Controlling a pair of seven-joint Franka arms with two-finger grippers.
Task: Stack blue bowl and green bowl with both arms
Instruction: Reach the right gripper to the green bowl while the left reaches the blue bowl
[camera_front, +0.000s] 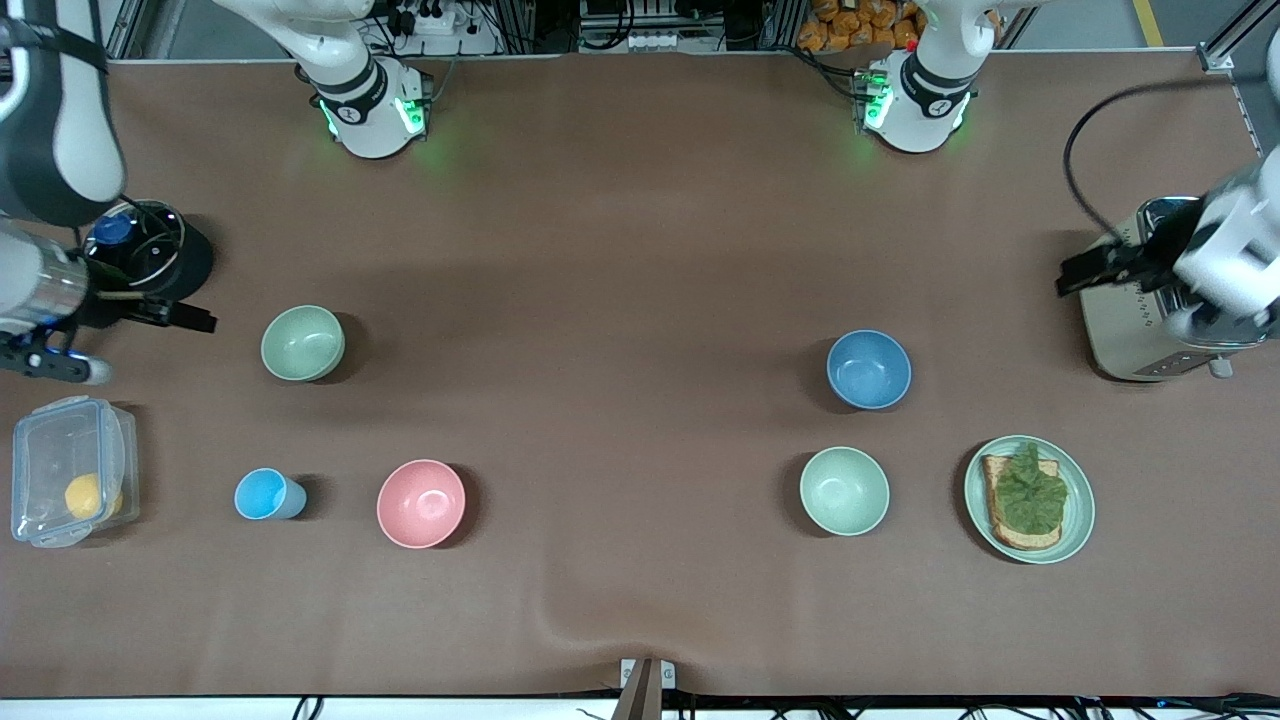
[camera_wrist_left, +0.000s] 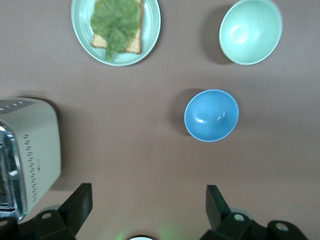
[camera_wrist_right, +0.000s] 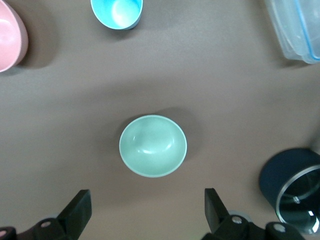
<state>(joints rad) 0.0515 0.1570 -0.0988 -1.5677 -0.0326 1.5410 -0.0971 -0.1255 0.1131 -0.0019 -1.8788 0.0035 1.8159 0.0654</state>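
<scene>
**Two bowls apart on the table, both grippers raised and spread**

The round, medium-blue matte bowl (camera_front: 869, 369) sits upright and empty on the brown table (camera_front: 620, 300), toward the left arm's end. Just nearer the front camera than it stands a round mint-green bowl (camera_front: 844, 490), and beside that one, closer to the table's end, a flat pale-green plate (camera_front: 1080, 520) carrying a slice of toast topped with a green leaf (camera_front: 1030, 495). A cream and chrome toaster (camera_front: 1130, 340) stands at that end, farther from the front camera than the plate.

The round, pale sage-green matte bowl (camera_front: 302, 343) sits upright and empty toward the right arm's end, well apart from the blue bowl. Nearer the front camera than it are a round pink bowl (camera_front: 421, 503) and a small light-blue cup (camera_front: 268, 495), side by side. A clear plastic lidded box (camera_front: 68, 470) holding a yellow fruit lies at the table's end, and a dark round container with a metal rim (camera_front: 150, 255) stands farther from the camera than the box.

The left gripper (camera_wrist_left: 149, 205) hangs in the air over the toaster's edge, its fingers wide apart and holding nothing; the blue bowl shows in its wrist view. The right gripper (camera_wrist_right: 147, 210) hangs over the table's end near the dark container, jaws likewise spread and empty, with the sage-green bowl in its wrist view.
</scene>
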